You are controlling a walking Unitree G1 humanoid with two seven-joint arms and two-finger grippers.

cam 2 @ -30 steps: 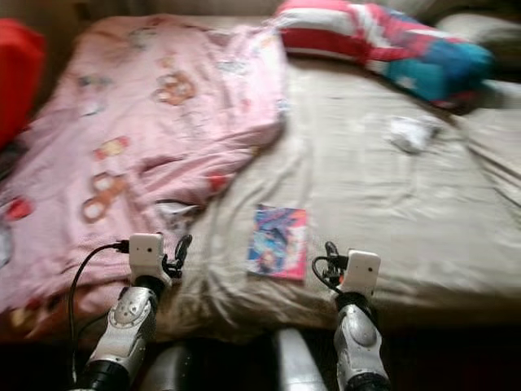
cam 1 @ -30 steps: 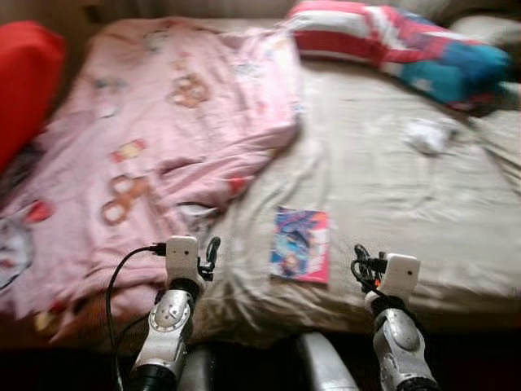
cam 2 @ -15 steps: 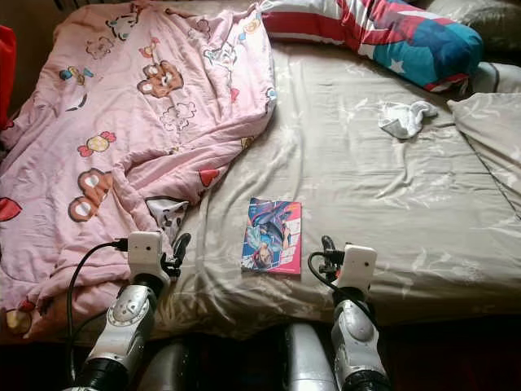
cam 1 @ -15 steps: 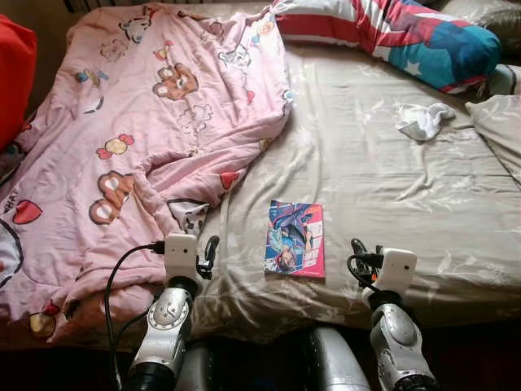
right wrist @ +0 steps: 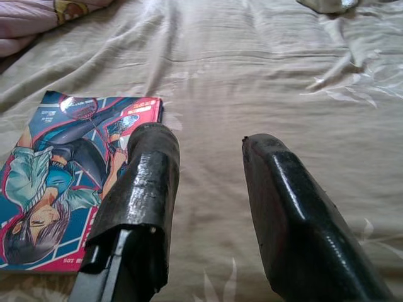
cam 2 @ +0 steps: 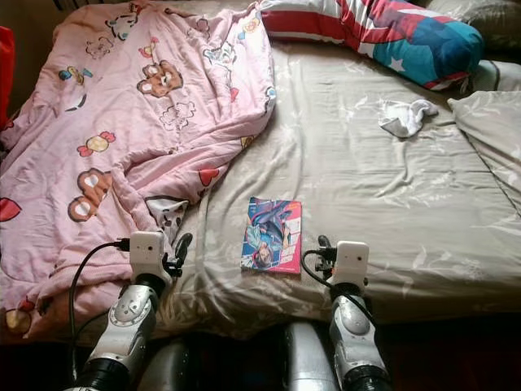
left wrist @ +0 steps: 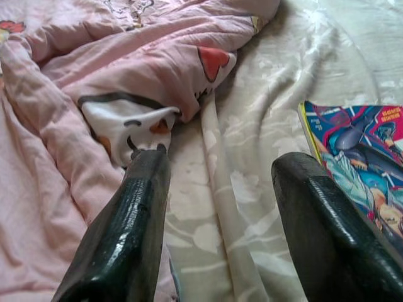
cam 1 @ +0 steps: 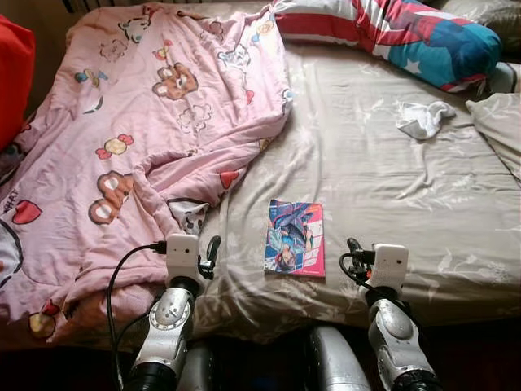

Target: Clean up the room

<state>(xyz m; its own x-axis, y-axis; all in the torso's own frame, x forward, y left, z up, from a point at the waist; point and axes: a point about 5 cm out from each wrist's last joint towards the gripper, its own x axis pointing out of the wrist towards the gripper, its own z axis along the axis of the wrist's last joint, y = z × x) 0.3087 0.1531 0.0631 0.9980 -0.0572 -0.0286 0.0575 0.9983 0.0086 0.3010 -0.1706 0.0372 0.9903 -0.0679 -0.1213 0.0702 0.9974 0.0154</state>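
One bed, beige patterned sheet. One pink cartoon-print quilt, rumpled over the robot's left half. One comic book, flat near the front edge, between the arms. One white sock, far right. One striped pillow at the head.

Left gripper: fingers apart, empty, above the quilt's hem. Right gripper: fingers apart, empty, just beside the book; its wrist view resolves the cover figure.

The red cushion is cut off by the head view's edge. The comic book runs off the left wrist view, and the small white cloth is too crumpled to identify.
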